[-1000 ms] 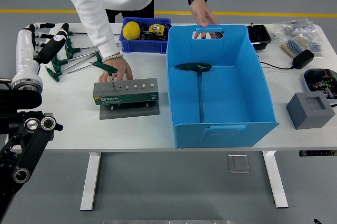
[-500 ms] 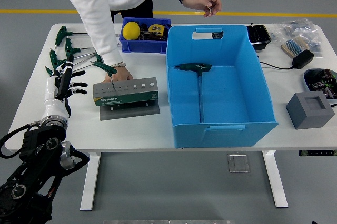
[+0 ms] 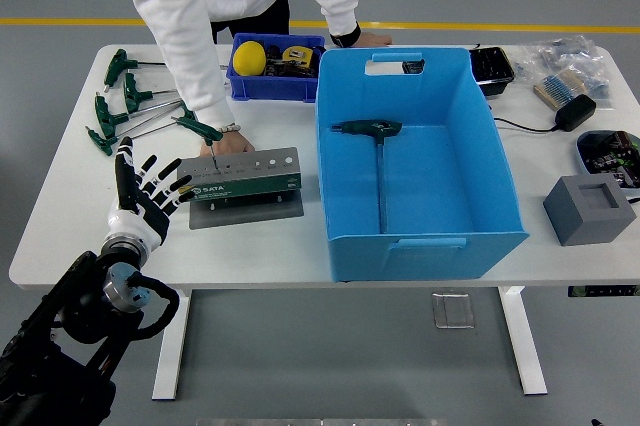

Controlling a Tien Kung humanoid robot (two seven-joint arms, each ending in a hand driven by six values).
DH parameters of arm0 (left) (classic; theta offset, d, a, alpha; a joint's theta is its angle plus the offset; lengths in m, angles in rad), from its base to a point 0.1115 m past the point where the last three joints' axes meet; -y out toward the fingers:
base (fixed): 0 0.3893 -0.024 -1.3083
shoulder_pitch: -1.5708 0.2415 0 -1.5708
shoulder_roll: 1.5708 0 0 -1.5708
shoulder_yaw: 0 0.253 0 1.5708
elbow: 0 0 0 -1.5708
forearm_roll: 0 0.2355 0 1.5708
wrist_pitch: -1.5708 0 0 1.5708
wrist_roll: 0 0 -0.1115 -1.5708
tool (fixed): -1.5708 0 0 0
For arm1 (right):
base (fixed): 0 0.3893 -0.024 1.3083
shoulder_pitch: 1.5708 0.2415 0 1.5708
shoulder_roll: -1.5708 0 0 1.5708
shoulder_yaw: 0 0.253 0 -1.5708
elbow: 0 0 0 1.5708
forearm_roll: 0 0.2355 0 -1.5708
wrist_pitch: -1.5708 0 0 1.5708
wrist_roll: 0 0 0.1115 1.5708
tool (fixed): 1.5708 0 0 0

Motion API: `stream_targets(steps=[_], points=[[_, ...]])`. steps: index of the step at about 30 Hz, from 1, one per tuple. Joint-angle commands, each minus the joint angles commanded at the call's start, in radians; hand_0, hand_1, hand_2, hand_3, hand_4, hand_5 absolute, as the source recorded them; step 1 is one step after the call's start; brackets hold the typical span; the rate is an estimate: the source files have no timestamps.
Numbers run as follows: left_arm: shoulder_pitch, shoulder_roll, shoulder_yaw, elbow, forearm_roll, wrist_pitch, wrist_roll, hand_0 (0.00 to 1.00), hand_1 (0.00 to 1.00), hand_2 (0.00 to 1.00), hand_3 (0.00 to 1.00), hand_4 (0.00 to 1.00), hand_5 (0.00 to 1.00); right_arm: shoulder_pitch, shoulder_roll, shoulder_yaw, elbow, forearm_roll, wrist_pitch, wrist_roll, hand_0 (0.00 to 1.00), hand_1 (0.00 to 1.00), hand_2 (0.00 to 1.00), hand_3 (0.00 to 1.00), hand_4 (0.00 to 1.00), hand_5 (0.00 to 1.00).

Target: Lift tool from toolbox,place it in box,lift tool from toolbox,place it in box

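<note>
Head view: the big blue box [image 3: 420, 161] holds 1 green T-handle tool [image 3: 375, 151] on its floor. The grey toolbox [image 3: 240, 174] sits left of it, a person's hand [image 3: 222, 144] on its far edge. More T-handle tools [image 3: 130, 106] lie behind. The left hand [image 3: 140, 201] is raised near the toolbox, fingers spread, gripping nothing.

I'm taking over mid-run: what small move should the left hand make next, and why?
Probably ease the left hand right toward the tool stand. Its fingers are spread and empty beside the stand's left end, one T-handle wrench already lies in the blue box, and a person's hand rests at the stand.
</note>
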Motion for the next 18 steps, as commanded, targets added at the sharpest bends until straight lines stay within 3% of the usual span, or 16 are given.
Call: stream_targets(steps=[7,18], points=[[0.0,-0.002,0.029,0.019,-0.277,-0.031,-0.011,0.256,0.421,0.694,0.93,0.783,0.998,0.0,0.001,0.0,0.0,0.001,-0.001,0.001,0.595,0.521,0.617,0.693,0.905,0.965],[0.002,0.007,0.029,-0.001,-0.24,-0.066,-0.025,0.252,0.434,0.693,0.921,0.785,0.998,-0.001,0.002,0.003,0.0,0.0,-0.001,0.0,0.596,0.523,0.617,0.691,0.901,0.965]])
